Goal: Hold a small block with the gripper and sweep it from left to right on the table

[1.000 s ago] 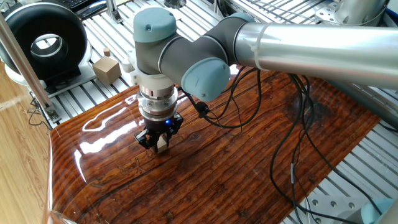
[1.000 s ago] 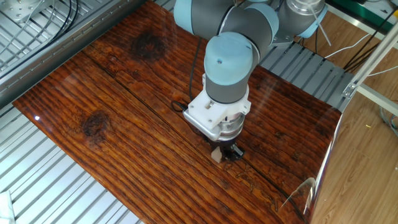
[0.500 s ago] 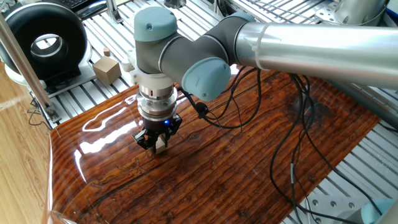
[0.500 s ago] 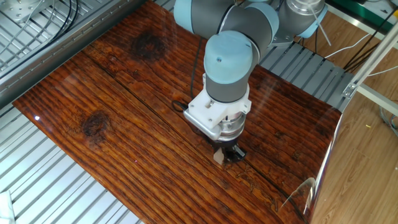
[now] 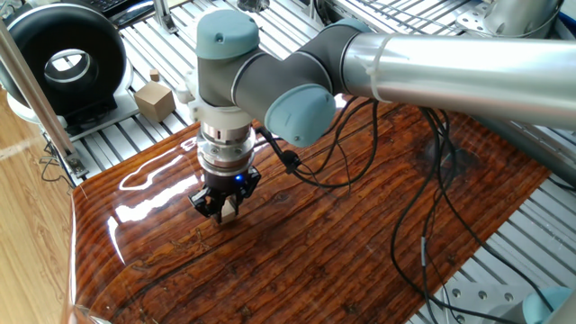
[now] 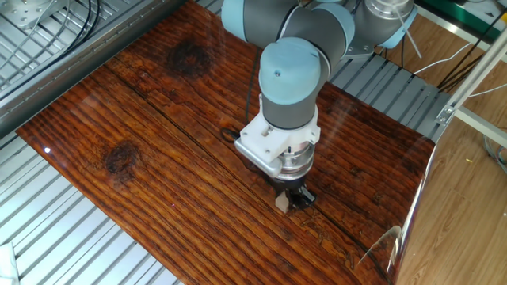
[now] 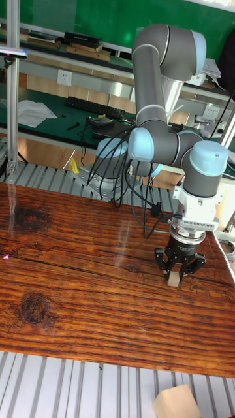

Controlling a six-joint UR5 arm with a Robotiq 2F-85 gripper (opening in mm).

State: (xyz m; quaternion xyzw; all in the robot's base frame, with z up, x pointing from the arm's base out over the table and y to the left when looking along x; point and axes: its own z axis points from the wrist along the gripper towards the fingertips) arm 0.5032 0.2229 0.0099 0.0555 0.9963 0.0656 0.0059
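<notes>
Small block [image 5: 229, 211] sits pinched between the black fingers [image 7: 163, 262] of the gripper [image 7: 175, 274], its underside down on the table [image 6: 150, 134] near the board's edge. The claw points straight down, the wrist standing upright above it with a light blue joint cap [image 5: 227, 33] on top. From there the silver-grey forearm [image 5: 468, 76] runs off nearly level across the board, black cables [image 5: 409, 207] hanging from it. Off the board, the larger tan cube [image 5: 154, 99] stands on the aluminium frame [image 5: 117, 135].

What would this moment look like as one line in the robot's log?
black two-finger gripper: jaws shut on tiny pale wooden cube | cube: touching glossy reddish-brown wooden table | arm: upright
</notes>
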